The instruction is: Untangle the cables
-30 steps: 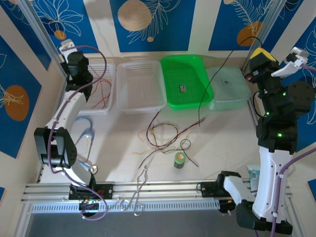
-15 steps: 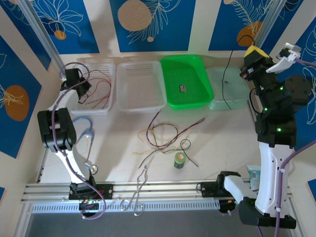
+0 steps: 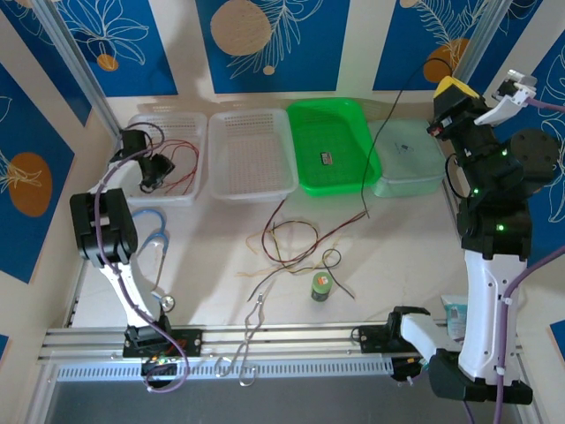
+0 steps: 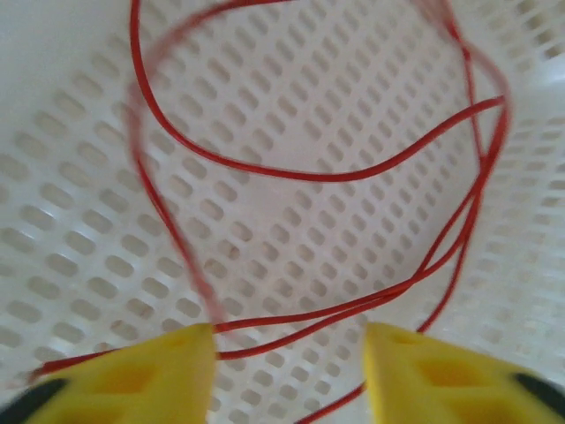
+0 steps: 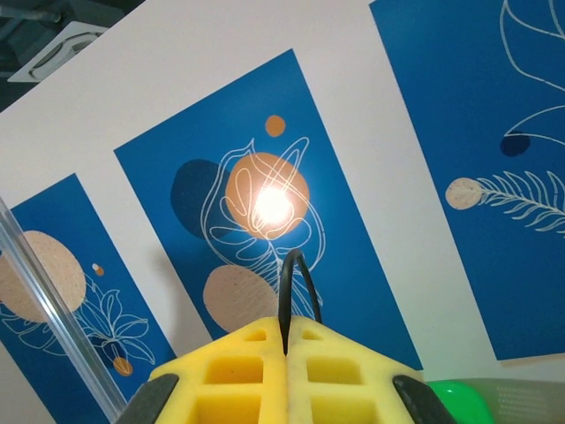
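Fingers apart and gripping nothing, the left tool point(image 3: 157, 170) hangs low inside a white perforated plastic basket point(image 3: 190, 200) at the far left corner. The basket's walls are close around it, and a thin red cable point(image 4: 291, 175) loops loose on the basket floor.

The right tool point(image 3: 450, 93), raised high at far right, is pinched tight on a thin black cable point(image 5: 282, 291). This hangs down past a bright green plastic tray point(image 3: 353, 183) to the pale surface point(image 3: 406, 256), which lies open there.

Mid-surface sits a loose knot of red, black and tan cables point(image 3: 291, 243), with a small green bottle point(image 3: 321, 287) just beside it, its label too small to read. A light-blue stethoscope tube point(image 3: 157, 234) curls by the left arm. A dark tag point(image 3: 327, 158) in the green tray is unreadable.
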Robot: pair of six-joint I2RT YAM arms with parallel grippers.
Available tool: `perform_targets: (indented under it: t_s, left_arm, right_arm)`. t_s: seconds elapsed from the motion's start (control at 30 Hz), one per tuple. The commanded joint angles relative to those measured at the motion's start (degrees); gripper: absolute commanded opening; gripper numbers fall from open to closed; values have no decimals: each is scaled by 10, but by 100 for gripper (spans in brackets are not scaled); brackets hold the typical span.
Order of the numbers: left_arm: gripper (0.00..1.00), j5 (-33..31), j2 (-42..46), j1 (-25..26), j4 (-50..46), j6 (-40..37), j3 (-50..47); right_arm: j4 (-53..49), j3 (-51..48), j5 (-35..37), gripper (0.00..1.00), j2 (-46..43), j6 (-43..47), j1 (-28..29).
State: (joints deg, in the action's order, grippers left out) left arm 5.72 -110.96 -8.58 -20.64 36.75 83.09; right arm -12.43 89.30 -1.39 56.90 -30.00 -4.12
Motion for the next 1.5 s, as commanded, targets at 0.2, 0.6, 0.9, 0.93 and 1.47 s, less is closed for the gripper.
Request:
perform_targets:
  t_s: [0.2, 0.6, 0.9, 0.93, 1.47]
  left_arm:
    - [85, -93, 111, 22, -16, -95, 17]
    - [85, -65, 280, 123, -6, -134, -69]
    - [85, -78, 381, 236, -15, -81, -163]
    - [85, -80, 388, 245, -18, -76, -170]
    - [85, -108, 463, 320, -64, -44, -244]
  right_arm:
    - [24, 87, -14, 0, 63, 10, 43]
    - [45, 285, 2, 0, 229, 76, 89]
    - [44, 385, 33, 0, 367, 118, 94]
    - [44, 383, 39, 0, 375, 121, 98]
    - [-2, 7, 172, 0, 385, 181, 174]
